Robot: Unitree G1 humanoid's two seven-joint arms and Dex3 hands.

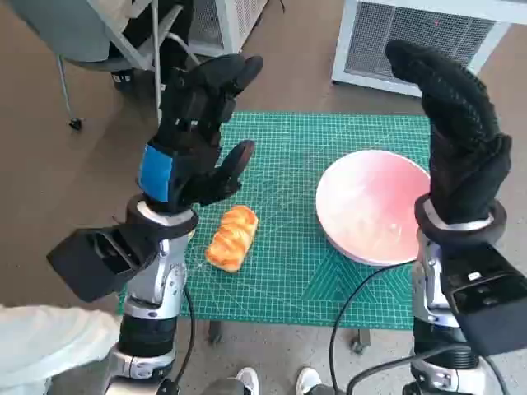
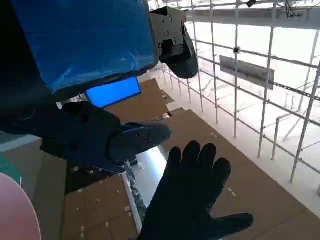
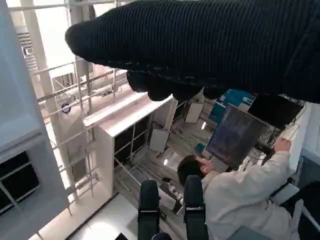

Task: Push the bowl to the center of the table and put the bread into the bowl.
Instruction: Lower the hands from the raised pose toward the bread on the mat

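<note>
A pale pink bowl [image 1: 375, 206] sits on the right side of the green cutting mat [image 1: 288, 271]; a sliver of its rim [image 2: 15, 210] shows in the left wrist view. A golden bread roll [image 1: 231, 237] lies on the mat's left part. My left hand [image 1: 202, 123] is raised above the bread, fingers spread, holding nothing. My right hand [image 1: 457, 132], in the black glove, is lifted over the bowl's right edge with fingers extended and empty. The left wrist view also shows the gloved right hand [image 2: 192, 200].
A chair [image 1: 99, 33] stands at the upper left beyond the table. White mesh-fronted units [image 1: 420, 41] stand behind the table. A person in a white top [image 3: 240, 195] sits at a monitor in the right wrist view. A person's shoes [image 1: 276, 381] show below the table edge.
</note>
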